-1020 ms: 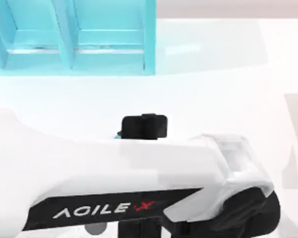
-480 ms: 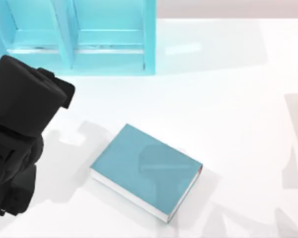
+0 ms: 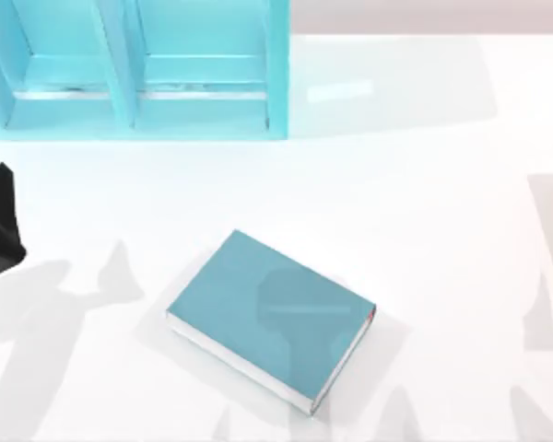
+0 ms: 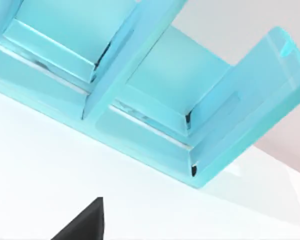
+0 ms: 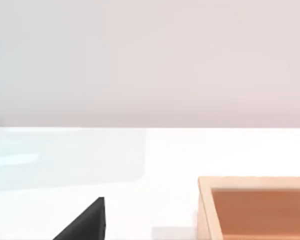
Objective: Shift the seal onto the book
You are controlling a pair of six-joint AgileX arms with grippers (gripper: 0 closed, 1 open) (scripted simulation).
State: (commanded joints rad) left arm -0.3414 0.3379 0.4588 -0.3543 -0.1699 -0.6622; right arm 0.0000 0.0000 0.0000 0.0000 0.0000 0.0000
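The book (image 3: 269, 318), a flat teal hardcover with white page edges and a small red spot at its right corner, lies askew on the white table at the lower middle of the top view. Nothing rests on its cover. The seal is out of view. A black part of my left arm (image 3: 0, 228) pokes in at the table's left edge, well clear of the book. The left wrist view looks at the shelf, with a black bit of my left gripper (image 4: 84, 224) low in the picture. A black bit of my right gripper (image 5: 85, 224) appears in the right wrist view.
A light-blue compartment shelf (image 3: 138, 78) stands at the back left, its open bays (image 4: 155, 95) facing the table. A shallow wooden box (image 5: 255, 207) sits on the table ahead of the right wrist. Arm shadows fall around the book.
My left arm, which covered the book a second ago, has swung away to the left edge. The book is now uncovered and has not moved.
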